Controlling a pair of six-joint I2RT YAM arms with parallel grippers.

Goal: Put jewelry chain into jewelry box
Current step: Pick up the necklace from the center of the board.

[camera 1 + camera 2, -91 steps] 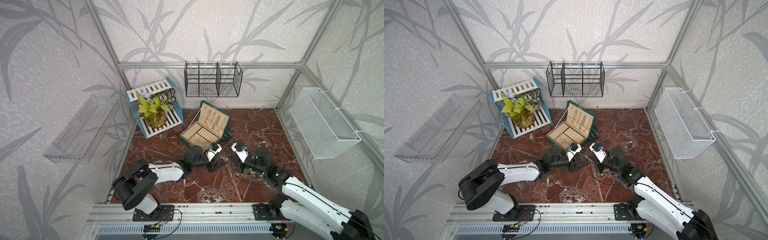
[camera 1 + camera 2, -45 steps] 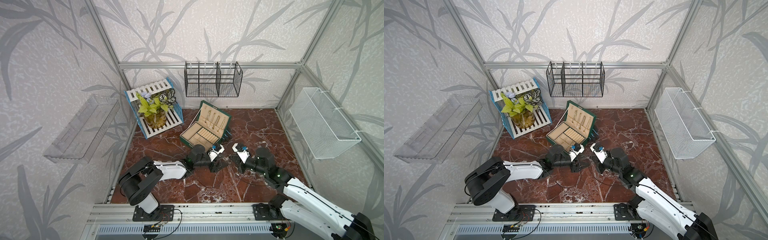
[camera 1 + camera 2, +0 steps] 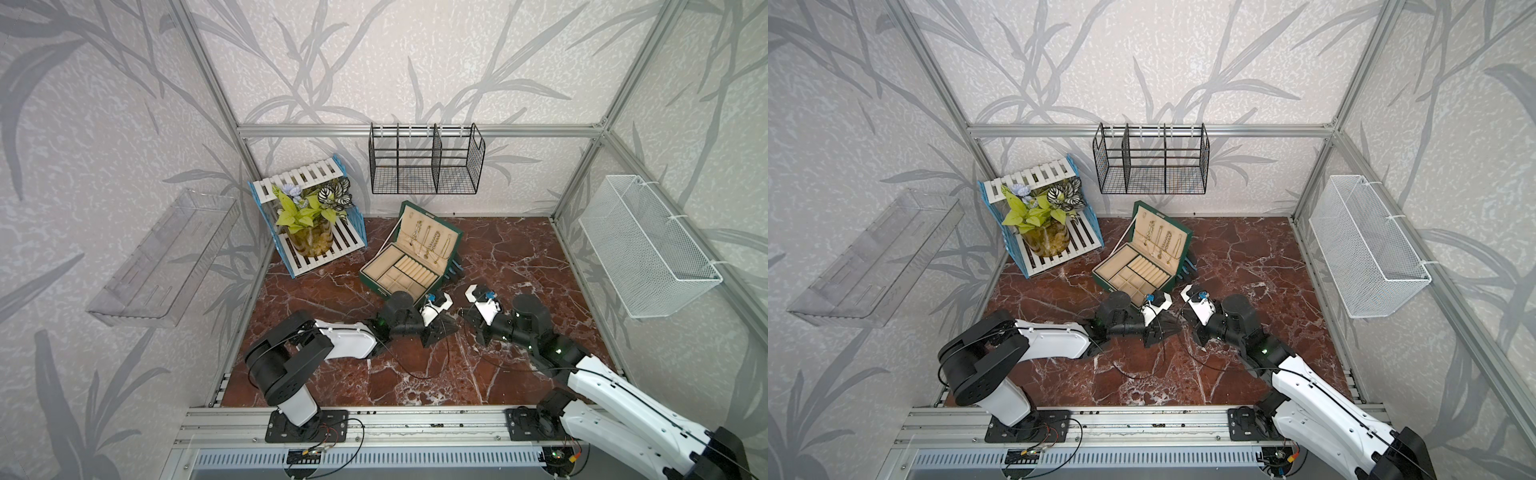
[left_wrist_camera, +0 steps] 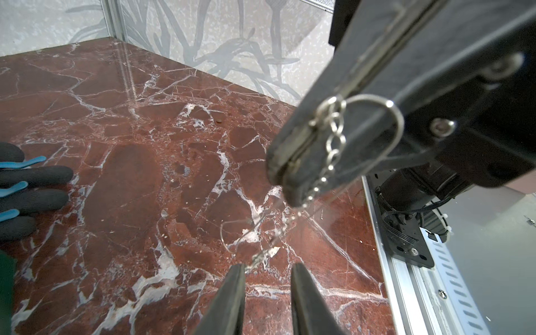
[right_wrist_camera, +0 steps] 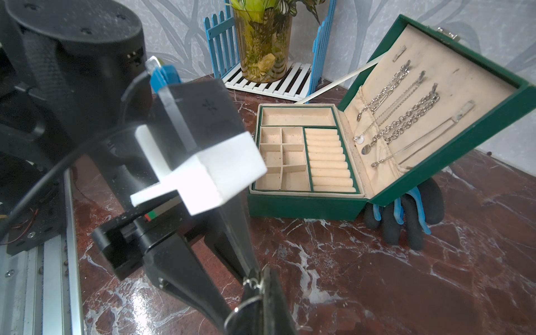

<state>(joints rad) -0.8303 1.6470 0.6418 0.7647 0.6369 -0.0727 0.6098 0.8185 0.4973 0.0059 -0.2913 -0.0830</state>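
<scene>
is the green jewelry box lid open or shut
Open: the dark green hinged jewelry box has its lid tilted back, cream compartments exposed, silver chains hanging inside the lid.

Your left arm [image 3: 332, 343] lies low, stretched from its near-left base toward the middle of the floor. Your right arm [image 3: 602, 386] reaches in from the near-right base, angled left and away. The two wrists meet near the centre, tips almost nose to nose. Your left gripper [image 4: 266, 278] has its jaws parted by a narrow gap, a fine chain [image 4: 333, 145] end hanging right at that gap. Your right gripper [image 4: 290, 162] has its jaws pressed together, pinching the chain and its ring, pointing down at your left gripper's tips.
</scene>
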